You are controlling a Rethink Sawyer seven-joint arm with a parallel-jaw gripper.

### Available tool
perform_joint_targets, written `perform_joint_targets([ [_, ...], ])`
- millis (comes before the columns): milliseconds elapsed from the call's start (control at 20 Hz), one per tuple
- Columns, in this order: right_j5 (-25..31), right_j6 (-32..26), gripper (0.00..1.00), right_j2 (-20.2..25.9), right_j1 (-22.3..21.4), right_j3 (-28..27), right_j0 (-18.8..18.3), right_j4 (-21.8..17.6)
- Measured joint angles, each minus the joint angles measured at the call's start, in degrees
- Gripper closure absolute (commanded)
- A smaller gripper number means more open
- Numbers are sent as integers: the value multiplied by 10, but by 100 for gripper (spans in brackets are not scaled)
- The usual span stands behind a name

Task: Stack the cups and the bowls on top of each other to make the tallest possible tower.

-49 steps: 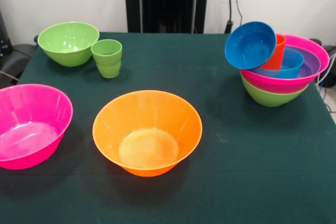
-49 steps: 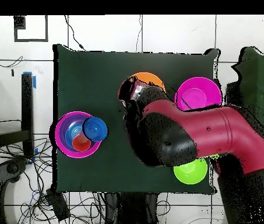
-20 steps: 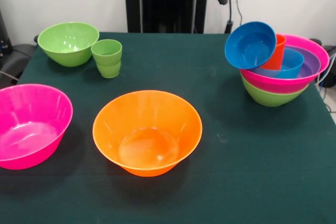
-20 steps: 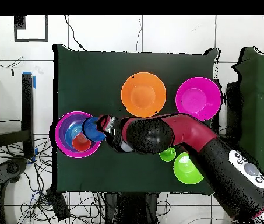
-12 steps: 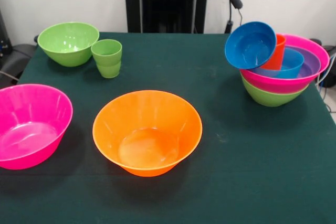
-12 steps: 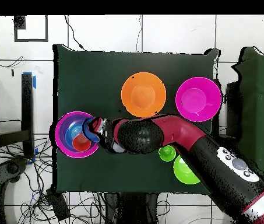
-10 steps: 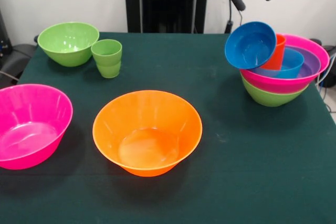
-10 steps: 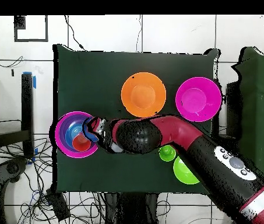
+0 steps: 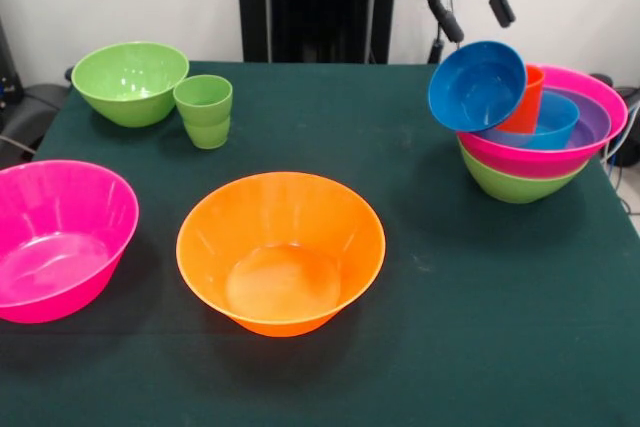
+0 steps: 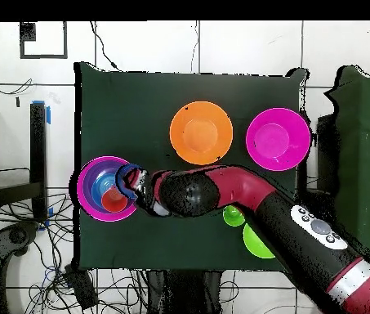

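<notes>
The tower [image 9: 540, 152] stands at the right of the front view. It has a green base bowl, a wide pink bowl [image 9: 600, 97], a purple bowl and a small blue bowl [image 9: 548, 122], with the orange-red cup [image 9: 527, 97] inside. A second small blue bowl [image 9: 478, 85] leans tilted on the tower's left rim. My gripper [image 9: 472, 15] hangs open just above this tilted bowl, holding nothing. Overhead, the gripper [image 10: 135, 186] covers the tower's [image 10: 90, 190] right side.
A big orange bowl [image 9: 280, 252] sits at front centre and a big pink bowl [image 9: 55, 237] at front left. A green bowl [image 9: 130, 82] and the light green cup [image 9: 205, 110] stand at the back left. Overhead, my arm [image 10: 245, 196] crosses the table and partly hides the green bowl [image 10: 251, 242].
My arm swung from over the orange bowl to the tower. The gripper came down into the front view above the tilted blue bowl. No bowl or cup has moved.
</notes>
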Motion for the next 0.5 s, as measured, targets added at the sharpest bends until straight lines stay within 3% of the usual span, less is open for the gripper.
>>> perform_joint_targets([
  [500,-13,0,0,-57,7,0,21,-24],
])
